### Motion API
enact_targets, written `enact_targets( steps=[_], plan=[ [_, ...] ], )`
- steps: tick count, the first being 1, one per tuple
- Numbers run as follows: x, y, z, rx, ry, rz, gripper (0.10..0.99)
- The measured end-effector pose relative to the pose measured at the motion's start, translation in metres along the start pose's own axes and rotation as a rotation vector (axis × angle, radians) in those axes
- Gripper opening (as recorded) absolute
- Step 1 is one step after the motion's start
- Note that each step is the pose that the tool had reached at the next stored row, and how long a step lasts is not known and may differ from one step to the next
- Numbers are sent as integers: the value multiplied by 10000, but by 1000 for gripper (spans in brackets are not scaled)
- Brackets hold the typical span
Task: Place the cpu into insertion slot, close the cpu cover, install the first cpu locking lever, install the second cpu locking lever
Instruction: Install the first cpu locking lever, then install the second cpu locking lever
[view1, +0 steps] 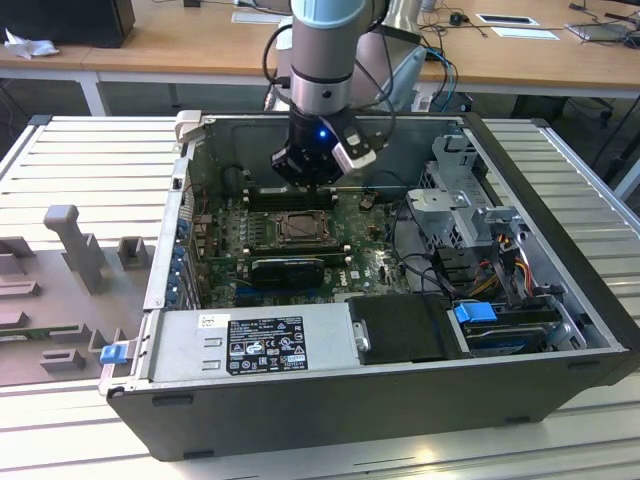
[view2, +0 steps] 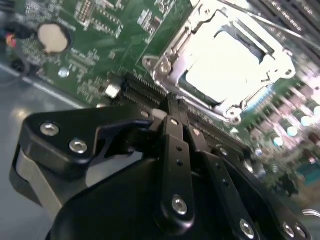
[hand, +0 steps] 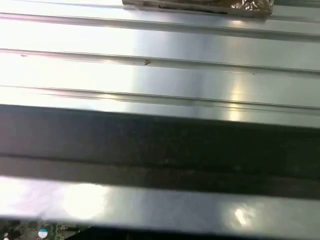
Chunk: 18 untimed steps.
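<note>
Already flat in the insertion slot (view2: 200, 105), square cpu (view2: 227, 62), cover (view2: 170, 55) down; end effector (view2: 172, 112) narrow, empty.

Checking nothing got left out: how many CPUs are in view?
1. The cpu lies in the insertion slot on the green board, in front of the gripper; others could be hidden behind the arm.

I see the cpu (view2: 227, 67) lying flat inside the insertion slot (view1: 299, 229), its pale silver top shining bright in the second wrist view. The cpu cover (view2: 175, 65) is a thin metal frame with a big square window, and it lies down flat over the chip (only the rim of the chip is covered). In the exterior view the slot sits on the green board, near the middle of the case.
</note>
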<state>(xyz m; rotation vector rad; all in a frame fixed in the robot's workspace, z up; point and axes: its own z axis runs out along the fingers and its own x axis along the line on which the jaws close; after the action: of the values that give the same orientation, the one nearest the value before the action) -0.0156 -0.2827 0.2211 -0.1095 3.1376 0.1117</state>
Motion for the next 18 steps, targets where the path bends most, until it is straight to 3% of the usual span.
enact_targets(
  steps=[13,18],
  plan=[
    [4,-53,-14,5,1,0,106],
    [9,-124,-19,5,1,1,106]
  ],
)
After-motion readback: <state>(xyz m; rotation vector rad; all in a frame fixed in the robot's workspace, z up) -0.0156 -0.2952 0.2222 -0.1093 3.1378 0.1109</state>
